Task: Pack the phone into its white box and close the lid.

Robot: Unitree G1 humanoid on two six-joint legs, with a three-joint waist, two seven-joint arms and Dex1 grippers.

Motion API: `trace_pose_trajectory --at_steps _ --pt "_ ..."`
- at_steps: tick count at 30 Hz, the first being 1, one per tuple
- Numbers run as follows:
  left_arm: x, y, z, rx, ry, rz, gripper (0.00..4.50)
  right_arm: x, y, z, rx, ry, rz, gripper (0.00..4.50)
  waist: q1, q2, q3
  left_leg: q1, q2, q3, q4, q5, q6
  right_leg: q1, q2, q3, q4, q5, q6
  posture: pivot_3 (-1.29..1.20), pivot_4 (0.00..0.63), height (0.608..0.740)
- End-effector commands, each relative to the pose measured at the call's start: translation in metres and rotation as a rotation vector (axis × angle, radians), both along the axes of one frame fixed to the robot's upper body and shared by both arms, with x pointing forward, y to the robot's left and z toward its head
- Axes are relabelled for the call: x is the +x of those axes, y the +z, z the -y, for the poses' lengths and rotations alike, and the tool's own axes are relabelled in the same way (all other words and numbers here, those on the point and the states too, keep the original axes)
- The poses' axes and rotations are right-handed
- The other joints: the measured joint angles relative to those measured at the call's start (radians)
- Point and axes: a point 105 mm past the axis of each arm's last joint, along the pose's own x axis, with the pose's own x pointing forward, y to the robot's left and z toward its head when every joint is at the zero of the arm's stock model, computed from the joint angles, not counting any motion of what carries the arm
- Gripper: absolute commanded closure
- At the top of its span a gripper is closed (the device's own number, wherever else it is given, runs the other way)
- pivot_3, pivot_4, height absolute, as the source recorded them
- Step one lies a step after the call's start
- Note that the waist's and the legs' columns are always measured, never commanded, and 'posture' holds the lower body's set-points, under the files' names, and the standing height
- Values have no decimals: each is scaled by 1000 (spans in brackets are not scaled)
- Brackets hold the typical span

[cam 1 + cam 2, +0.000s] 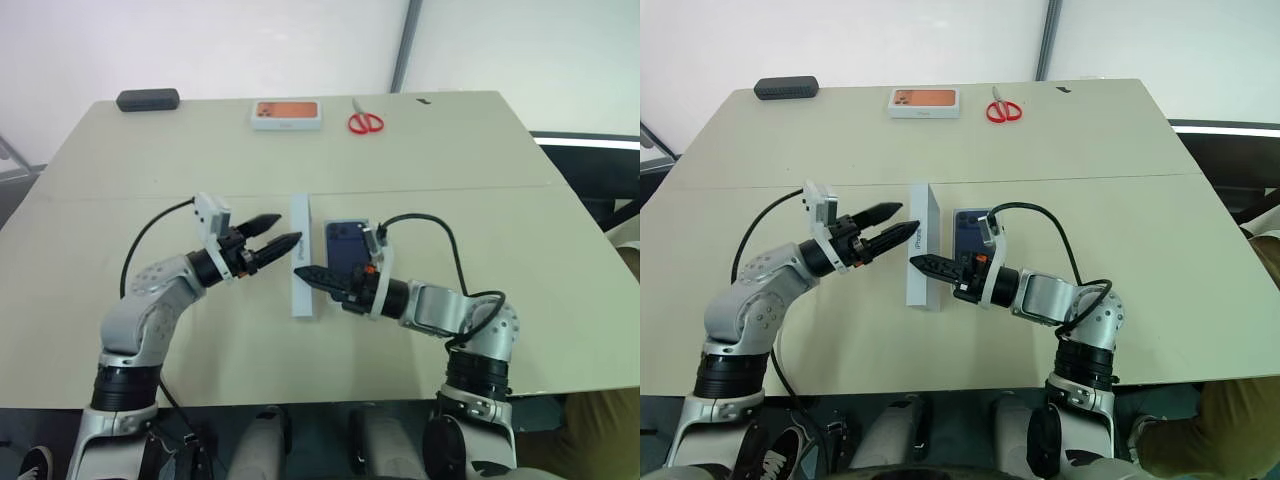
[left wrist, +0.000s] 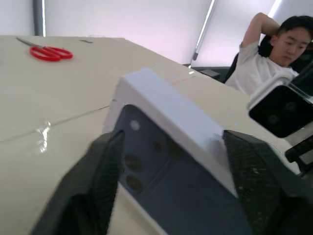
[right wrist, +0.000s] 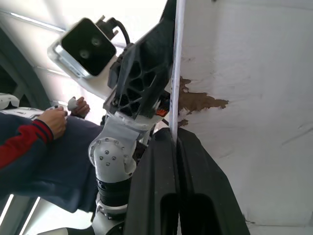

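The lid (image 1: 301, 215) is held up on edge in the air over the middle of the table. Its dark blue phone picture (image 2: 161, 191) faces my left gripper, and its plain white inside (image 3: 234, 73) faces my right gripper. My right gripper (image 1: 303, 271) reaches in from the right and is shut on a thin wall of the lid. My left gripper (image 1: 283, 230) is open, with its fingertips right at the lid's picture side. Just right of the lid lies the phone (image 1: 345, 245), back up, with its camera bump at the far left corner. A thin pale rim around it looks like the white box.
Along the table's far edge lie a small black case (image 1: 148, 100), a white box with an orange picture (image 1: 287, 114) and red scissors (image 1: 366, 122). A person (image 2: 274, 54) sits beyond the table. Another person's hands (image 3: 54, 122) are off to one side.
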Motion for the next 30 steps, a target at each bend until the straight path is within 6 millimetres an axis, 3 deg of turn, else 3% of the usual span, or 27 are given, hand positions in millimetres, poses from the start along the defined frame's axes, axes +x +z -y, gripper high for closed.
trace_pose_trajectory --at_steps 1,4,14,15,18,22,26,30 --pt "-8 -2 9 6 -22 -1 2820 3 -2 2 -17 -15 3 4500 1 0 0 0 0 0 0 0 0 0 0 0 0 0 0 0 150 740" --pt "-10 -7 14 10 -25 -14 4395 11 -1 8 -26 -50 7 4500 1 0 0 0 0 0 0 0 0 1 0 0 0 0 0 0 150 740" --pt "-5 -18 42 12 -55 -24 4458 36 9 34 -42 -149 48 4500 9 0 0 0 -1 0 1 0 0 2 -1 -1 -1 0 0 0 150 740" --pt "-5 -17 44 10 -57 -23 4500 37 10 36 -38 -151 47 3874 11 0 0 0 -1 0 1 0 0 3 -1 -1 -1 0 0 0 150 740" --pt "-4 -14 53 -4 -76 -15 4500 37 20 42 -51 -160 117 2537 11 0 0 0 -1 2 1 0 0 3 -1 -1 -3 0 0 0 150 740" --pt "-3 -16 63 -7 -92 -14 4500 48 40 70 -55 -255 222 511 6 0 0 -1 0 2 0 -1 1 2 0 -1 -3 0 0 0 150 740" --pt "-1 -15 74 -24 -108 -19 4500 54 60 95 -122 -331 379 511 7 0 0 -1 -1 3 1 -1 1 2 0 -1 -3 0 0 0 150 740" --pt "-1 -16 74 -22 -116 -20 4500 47 54 102 -320 -310 544 511 4 0 0 -1 0 3 0 -1 2 2 1 -1 -5 0 0 0 150 740"
